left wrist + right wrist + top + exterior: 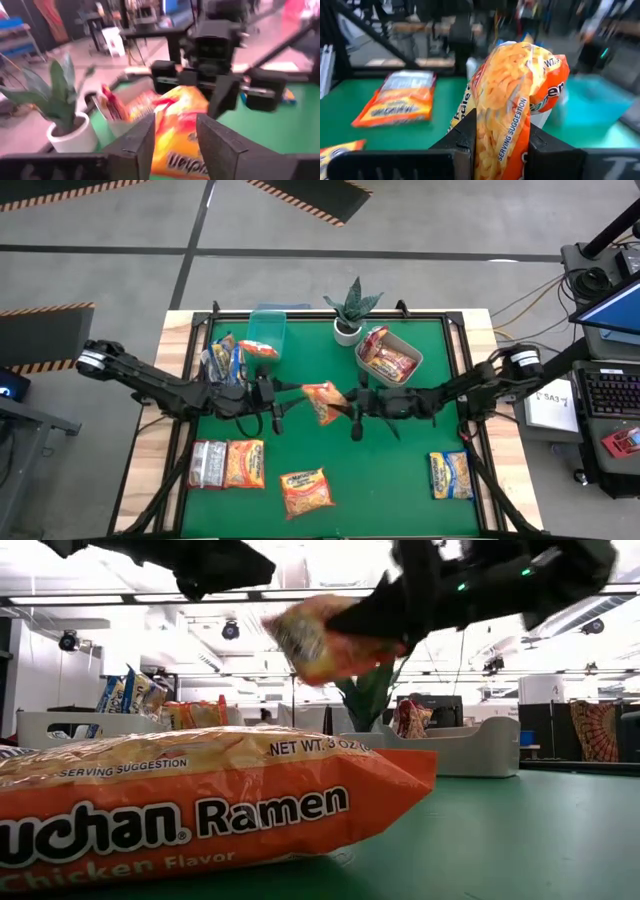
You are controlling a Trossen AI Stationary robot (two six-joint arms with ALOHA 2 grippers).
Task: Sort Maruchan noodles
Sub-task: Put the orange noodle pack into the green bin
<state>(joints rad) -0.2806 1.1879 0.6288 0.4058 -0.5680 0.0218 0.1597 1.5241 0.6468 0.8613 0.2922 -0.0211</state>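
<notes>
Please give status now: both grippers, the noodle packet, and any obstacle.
Right gripper shut on orange packet, held above mid-table. Left gripper open, facing it, not touching. Potted plant and grey bin stand beyond.

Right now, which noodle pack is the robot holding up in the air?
Look at the middle of the green table, where the two arms meet. There the right gripper pinches an orange noodle packet. It alone hangs off the table; every other packet lies flat or sits in a bin.
</notes>
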